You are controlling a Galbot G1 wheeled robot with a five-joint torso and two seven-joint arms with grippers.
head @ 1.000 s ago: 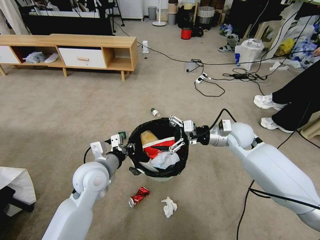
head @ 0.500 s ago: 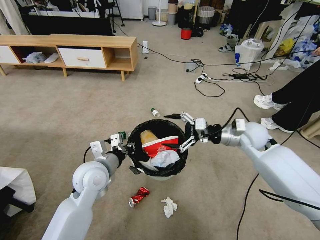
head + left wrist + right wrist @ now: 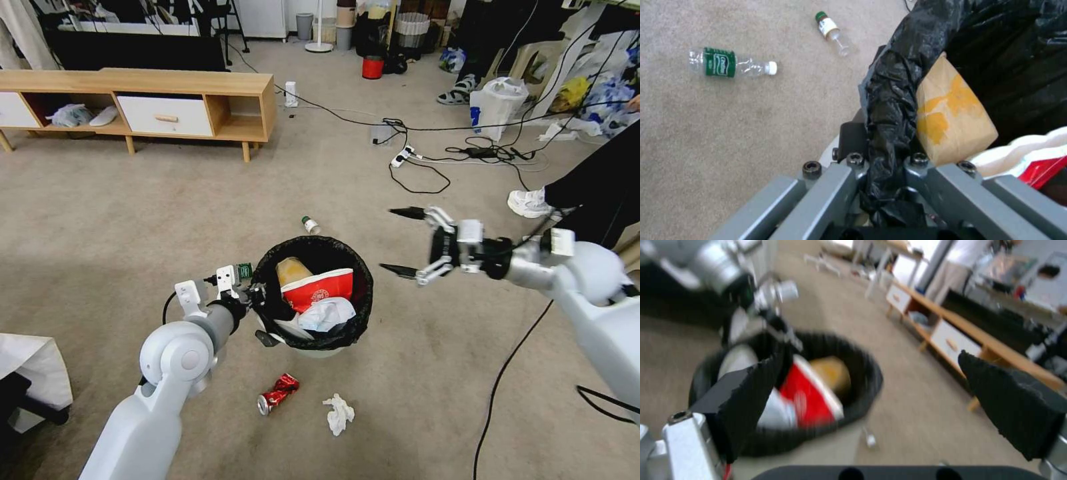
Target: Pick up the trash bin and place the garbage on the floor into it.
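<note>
The trash bin [image 3: 313, 337] is held off the carpet floor, stuffed with a red carton [image 3: 317, 290] and tissue. Left gripper [image 3: 257, 297] is clamped on its bag-lined rim. Right gripper [image 3: 403, 241] hangs beside it, spread wide, holding nothing. Crushed can [image 3: 277, 393] lies nearby.

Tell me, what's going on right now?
Left gripper clamped on bin rim. Right gripper open, beside bin. Can, tissue on floor.

Left hand [image 3: 257, 293] clamps the trash bin [image 3: 313, 293] rim, bin apparently lifted off the floor [image 3: 133, 227]. Right hand [image 3: 403, 241] wide open, beside the bin, apart. Crushed can [image 3: 277, 393] and tissue [image 3: 339, 413] lie below.
</note>
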